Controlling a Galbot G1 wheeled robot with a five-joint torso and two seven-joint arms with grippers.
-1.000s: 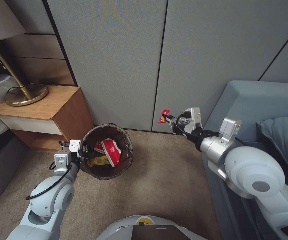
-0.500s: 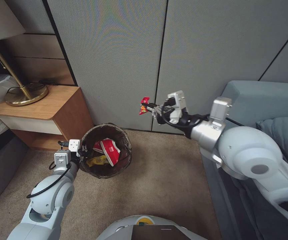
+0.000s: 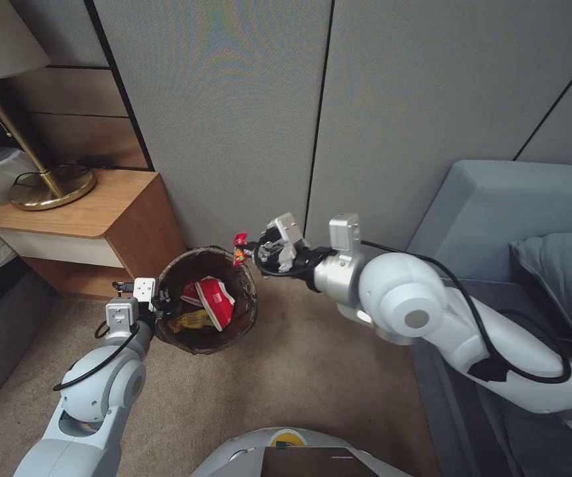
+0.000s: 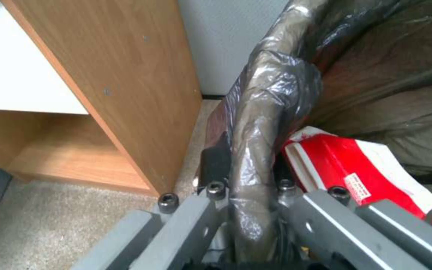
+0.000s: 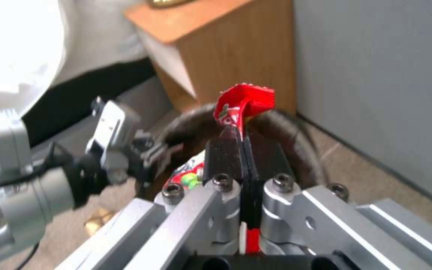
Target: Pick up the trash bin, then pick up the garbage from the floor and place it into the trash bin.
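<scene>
The trash bin (image 3: 243,308), lined with a dark brown bag, hangs just above the carpet beside the nightstand. My left gripper (image 3: 159,301) is shut on its near rim (image 4: 256,157), one finger inside and one outside. Inside lie a red-and-white paper container (image 3: 214,301) (image 4: 361,168) and a yellow wrapper (image 3: 190,321). My right gripper (image 3: 249,250) (image 5: 243,144) is shut on a small red snack wrapper (image 3: 239,244) (image 5: 243,101), held over the bin's far right rim (image 5: 286,123). The left arm's wrist (image 5: 51,176) also appears in the right wrist view.
A wooden nightstand (image 3: 81,225) (image 4: 126,93) with a brass lamp (image 3: 51,187) stands left of the bin, close to it. A grey panelled wall (image 3: 233,119) runs behind. A blue-grey sofa (image 3: 518,199) with a cushion is at the right. Beige carpet (image 3: 319,371) lies open in front.
My right arm has swung left and down with the red wrapper, from near the sofa to above the bin's rim. The left gripper and bin shifted slightly left.
</scene>
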